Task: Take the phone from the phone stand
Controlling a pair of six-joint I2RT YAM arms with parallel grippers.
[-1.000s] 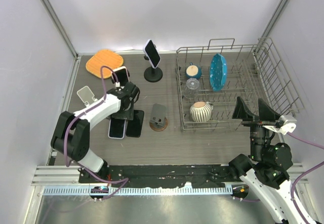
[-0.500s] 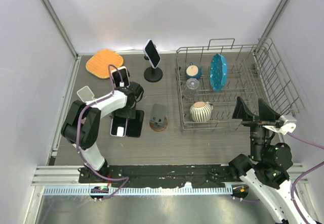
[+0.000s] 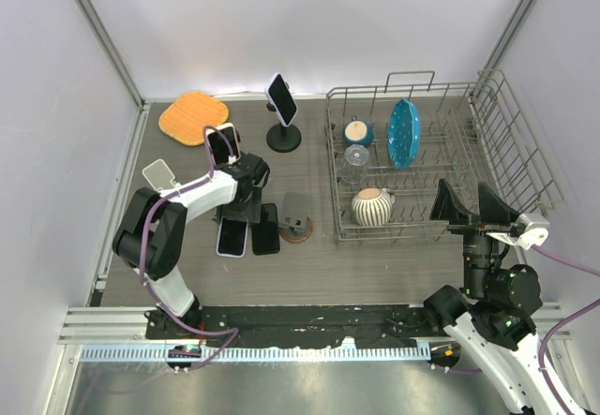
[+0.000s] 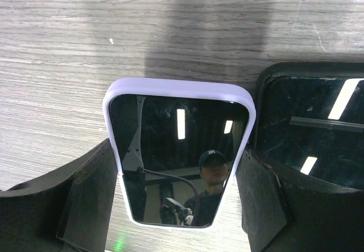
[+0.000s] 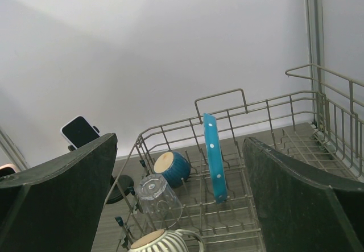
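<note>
Grey wood-grain table [image 3: 309,265]. Left gripper [image 4: 177,156] clamped across lavender-cased phone [image 4: 179,144], centre-left of top view, low beside black phone [image 4: 307,121] (off any stand, probably being laid flat). Right gripper [image 3: 473,211] spread wide, empty, lower right.

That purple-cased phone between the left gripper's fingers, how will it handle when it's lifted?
The phone is a flat slab, so it should stay stiff between the fingers of the left gripper. Its glossy front mirrors the lights, so it's probably slick and scratch-prone; the case rim likely grips better. A black phone sits close beside it, so sideways pushing may bump that.
</note>
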